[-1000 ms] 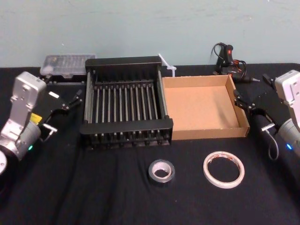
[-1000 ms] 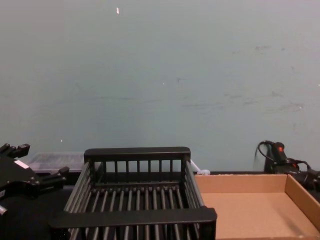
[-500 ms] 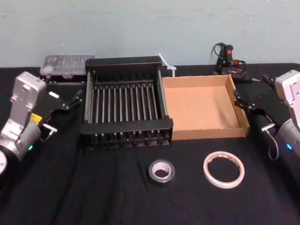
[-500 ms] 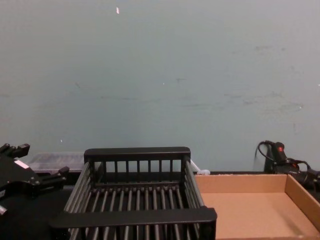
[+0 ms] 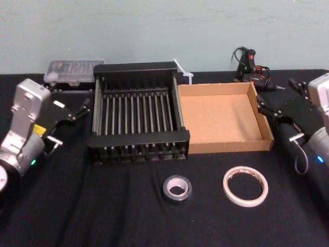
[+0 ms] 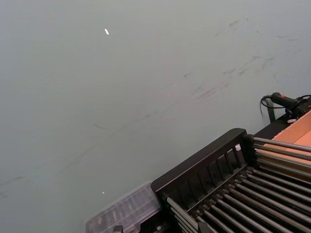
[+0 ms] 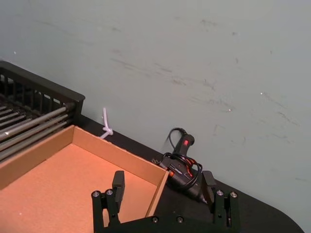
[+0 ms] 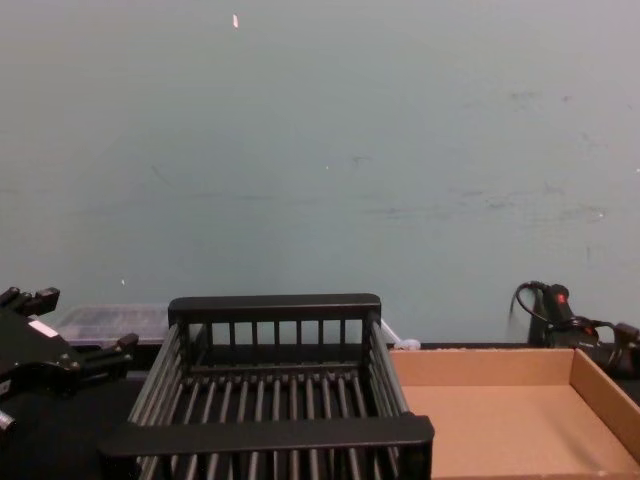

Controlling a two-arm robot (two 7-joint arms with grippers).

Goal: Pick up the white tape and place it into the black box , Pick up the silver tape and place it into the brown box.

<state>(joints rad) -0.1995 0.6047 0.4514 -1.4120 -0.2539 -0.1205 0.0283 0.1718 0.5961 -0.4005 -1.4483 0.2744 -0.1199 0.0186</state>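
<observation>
On a black-draped table (image 5: 103, 206), the black box (image 5: 138, 67) sits at centre frame in the head view, its slatted floor bare, with the brown box (image 5: 205, 146) touching its right side, also holding nothing. Below them, toward the bottom of the frame, lie the 2 rolls flat on the cloth: the silver tape (image 5: 177, 188) just under the seam between the boxes, and the white tape (image 5: 245, 186) near it to the right, the 2 apart from each other.

The left gripper (image 5: 77, 110) hangs at mid-left of the frame, beside the black box's left wall, its fingers spread and holding nothing. The right gripper (image 5: 275, 103) sits at the right edge, just off the brown box's right wall; the right wrist view shows its 2 fingers (image 7: 118, 187) parted wide and empty.

A clear plastic case (image 5: 74, 69) rests at upper left behind the black box, and what appears to be a black glue gun (image 5: 250, 64) with a coiled cord lies at upper right, by the teal wall.
</observation>
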